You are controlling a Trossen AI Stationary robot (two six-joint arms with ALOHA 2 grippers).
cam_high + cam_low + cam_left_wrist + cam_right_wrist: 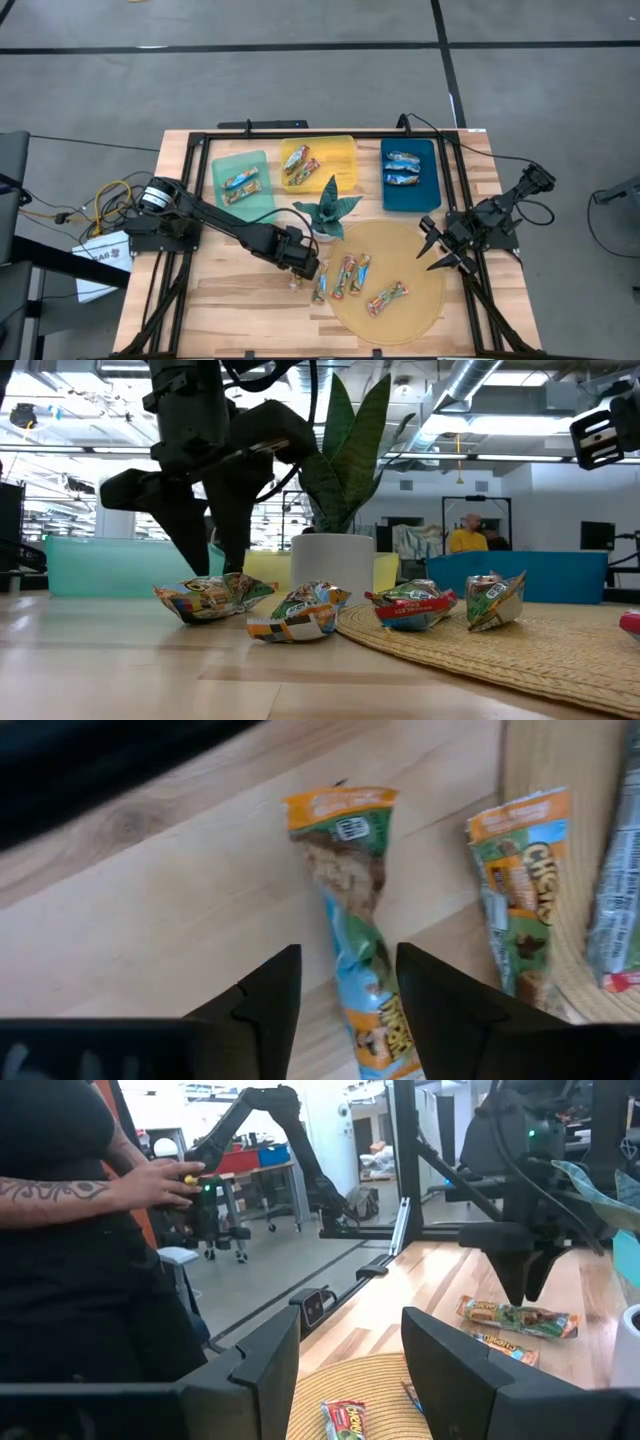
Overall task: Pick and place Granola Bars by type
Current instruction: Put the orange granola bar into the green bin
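Note:
My left gripper [306,264] [348,1005] is open and points down over an orange and blue granola bar [352,935] [320,286] that lies flat on the wood beside the round woven mat [420,300]. Its fingers stand on either side of the bar's middle. The low view shows them just above that bar [215,598]. Three more multicoloured bars [345,275] [361,271] [386,298] lie on the mat. My right gripper [441,250] [350,1370] hangs open over the mat's right edge, touching nothing. My left gripper comes at the bar's middle [370,990] from above, its fingers lying across the bar. Bare wood shows between one finger [275,995] and the wrapper. The other finger [430,1000] is right against the wrapper's edge; I cannot tell whether it touches. The bar lies flat on the table.
At the far side stand a green tray [262,200] with one blue and one multicoloured bar, a yellow tray [340,150] with multicoloured bars and a blue tray [428,195] with blue bars. A potted plant [328,212] stands between the trays and the mat. A person [80,1230] stands beyond the table.

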